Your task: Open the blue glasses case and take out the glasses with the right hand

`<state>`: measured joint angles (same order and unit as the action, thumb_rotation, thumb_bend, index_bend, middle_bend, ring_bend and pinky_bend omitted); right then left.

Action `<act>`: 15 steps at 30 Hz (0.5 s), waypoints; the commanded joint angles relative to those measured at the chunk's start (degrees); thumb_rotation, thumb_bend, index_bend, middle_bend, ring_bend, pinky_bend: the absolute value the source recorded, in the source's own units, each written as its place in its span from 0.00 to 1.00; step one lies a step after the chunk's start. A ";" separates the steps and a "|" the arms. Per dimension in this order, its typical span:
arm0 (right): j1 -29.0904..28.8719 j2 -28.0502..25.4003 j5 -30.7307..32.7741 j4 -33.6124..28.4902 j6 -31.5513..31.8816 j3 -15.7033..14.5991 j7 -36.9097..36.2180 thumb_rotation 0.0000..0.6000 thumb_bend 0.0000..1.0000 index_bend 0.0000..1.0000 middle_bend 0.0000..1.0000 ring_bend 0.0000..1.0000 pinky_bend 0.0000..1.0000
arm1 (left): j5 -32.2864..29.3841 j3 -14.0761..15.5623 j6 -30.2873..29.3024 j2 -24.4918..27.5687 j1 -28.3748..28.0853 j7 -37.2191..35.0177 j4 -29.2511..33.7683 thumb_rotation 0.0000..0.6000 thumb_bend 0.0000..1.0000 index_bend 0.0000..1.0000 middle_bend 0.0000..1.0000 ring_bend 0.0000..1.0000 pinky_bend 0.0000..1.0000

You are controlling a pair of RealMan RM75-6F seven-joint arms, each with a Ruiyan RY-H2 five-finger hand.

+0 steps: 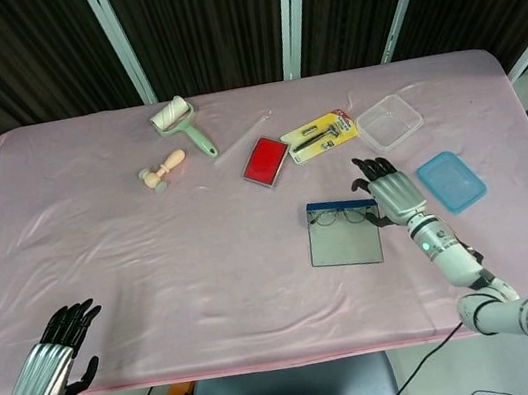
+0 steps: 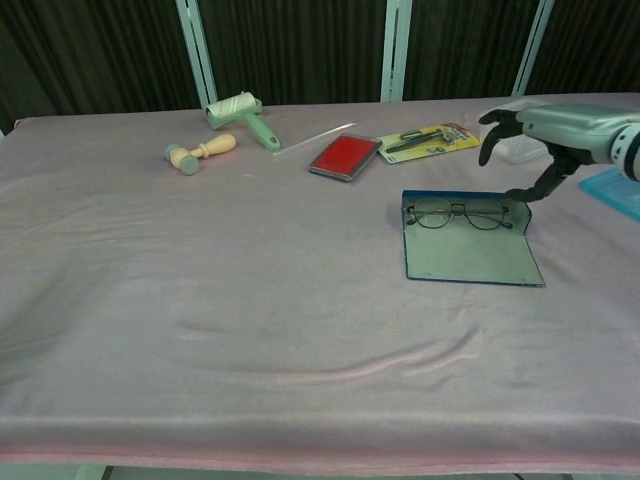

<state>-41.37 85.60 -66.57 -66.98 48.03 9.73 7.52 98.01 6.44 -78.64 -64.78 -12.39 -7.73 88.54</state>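
The blue glasses case (image 1: 343, 235) (image 2: 468, 251) lies open and flat on the pink cloth, its grey lining facing up. The glasses (image 1: 342, 214) (image 2: 460, 213) rest in its far part, lenses side by side. My right hand (image 1: 389, 194) (image 2: 548, 130) hovers just right of the case's far right corner, raised above the cloth, fingers spread and curved downward, holding nothing. My left hand (image 1: 48, 359) hangs off the near left table edge, fingers apart and empty; the chest view does not show it.
Behind the case lie a red flat box (image 1: 265, 161), a yellow tool pack (image 1: 319, 136) and a clear tub (image 1: 389, 122). A blue lid (image 1: 450, 181) sits right of my right hand. A lint roller (image 1: 181, 123) and a wooden stamp (image 1: 162, 169) lie far left.
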 commanded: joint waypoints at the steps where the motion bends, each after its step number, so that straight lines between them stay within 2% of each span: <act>1: -2.89 3.17 6.23 1.02 -3.70 2.84 4.86 1.00 0.45 0.46 0.01 0.00 0.00 | 0.20 0.10 -0.01 0.10 -0.07 -0.29 -0.11 1.00 0.45 0.00 0.00 0.00 0.00; 7: -4.61 4.56 11.26 1.69 -4.60 3.28 10.27 1.00 0.45 0.49 0.01 0.00 0.00 | 0.61 0.26 -0.30 0.17 -0.07 -0.65 -0.24 1.00 0.45 0.00 0.00 0.00 0.00; 15: -6.33 6.49 15.70 4.58 -6.87 3.43 12.46 1.00 0.46 0.53 0.02 0.00 0.00 | 0.57 0.30 -0.19 0.13 -0.12 -0.49 -0.21 1.00 0.45 0.00 0.00 0.00 0.00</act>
<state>-47.47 91.83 -51.11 -62.68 41.43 13.16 19.78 98.57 6.74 -78.83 -64.65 -12.51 -8.21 88.33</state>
